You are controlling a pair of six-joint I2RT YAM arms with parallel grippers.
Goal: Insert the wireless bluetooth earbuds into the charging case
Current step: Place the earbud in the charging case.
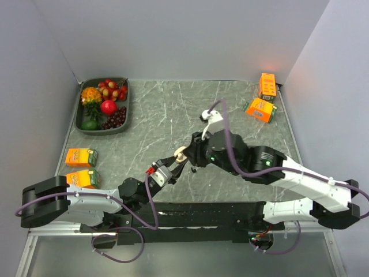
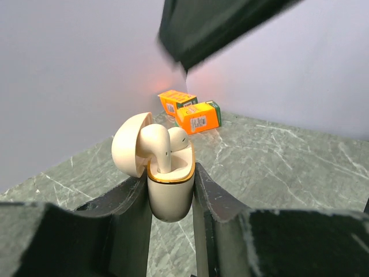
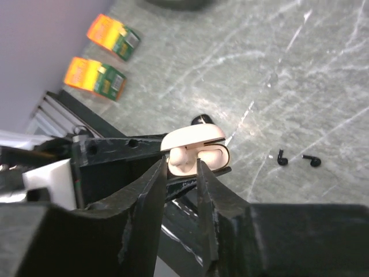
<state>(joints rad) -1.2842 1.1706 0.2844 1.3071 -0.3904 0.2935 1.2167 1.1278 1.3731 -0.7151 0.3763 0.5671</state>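
No lettering is legible (labels on the orange cartons (image 2: 198, 117) are too blurred).

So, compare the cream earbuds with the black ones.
The cream earbuds sit in the open charging case, gripped by the left end effector; the black earbuds lie loose on the table. The cream ones match the case's colour; the black ones do not. Both are stemmed pairs.
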